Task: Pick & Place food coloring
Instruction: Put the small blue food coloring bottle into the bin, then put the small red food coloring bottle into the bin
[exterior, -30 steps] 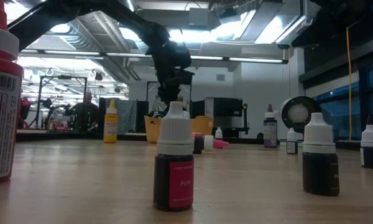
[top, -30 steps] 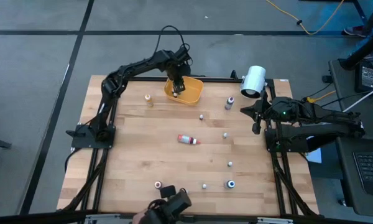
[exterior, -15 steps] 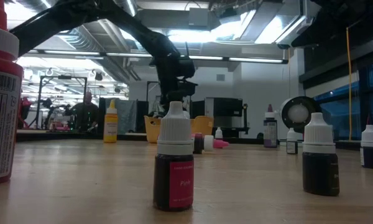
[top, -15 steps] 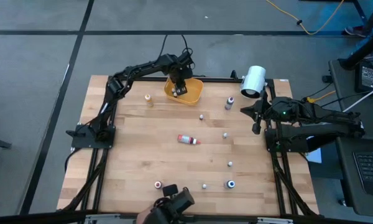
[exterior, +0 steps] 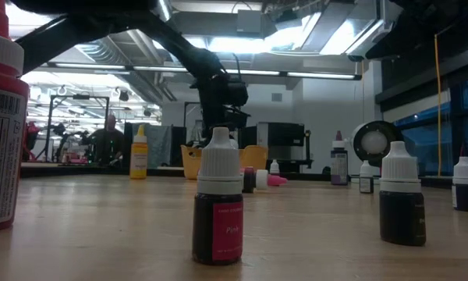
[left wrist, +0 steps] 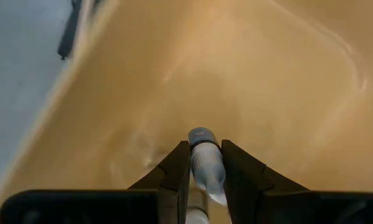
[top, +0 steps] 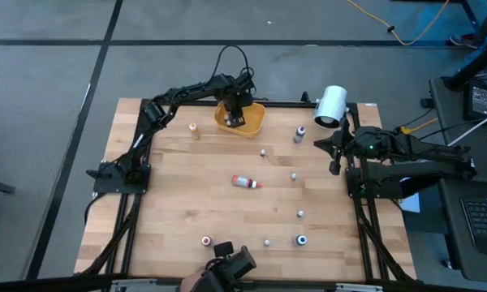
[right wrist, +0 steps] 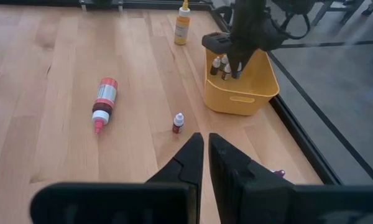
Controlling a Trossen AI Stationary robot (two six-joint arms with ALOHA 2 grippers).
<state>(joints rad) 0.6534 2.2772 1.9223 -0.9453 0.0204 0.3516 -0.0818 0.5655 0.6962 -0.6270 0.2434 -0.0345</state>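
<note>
My left gripper (top: 234, 116) reaches down into the orange bowl (top: 252, 122) at the table's far edge, shut on a tiny food coloring bottle (left wrist: 205, 163) with a white cap. Other food coloring bottles stand scattered on the wood, among them one mid-table (top: 263, 152), one farther right (top: 294, 176) and one near the front (top: 301, 239). A pink one (exterior: 218, 207) stands close to the low camera. My right gripper (right wrist: 205, 146) is shut with nothing between its fingers, waiting at the table's right edge (top: 334, 162). My left gripper pinches the bottle's cap between its two fingers. The fingers come from above, pointing steeply down. The bottom end (left wrist: 202, 135) sticks out past the fingertips toward the bowl's inner floor (left wrist: 267, 81). Whether the bottom touches the floor I cannot tell.
A big white cylinder (top: 330, 105) lies at the far right. A red-capped larger bottle (top: 245, 182) lies on its side mid-table. A yellow bottle (top: 194, 129) stands left of the bowl and a purple-topped one (top: 299, 134) right of it. Bare wood lies on the left half.
My left gripper has sunk into the orange bowl with the bottle still between its fingers. The right arm has kept still.
</note>
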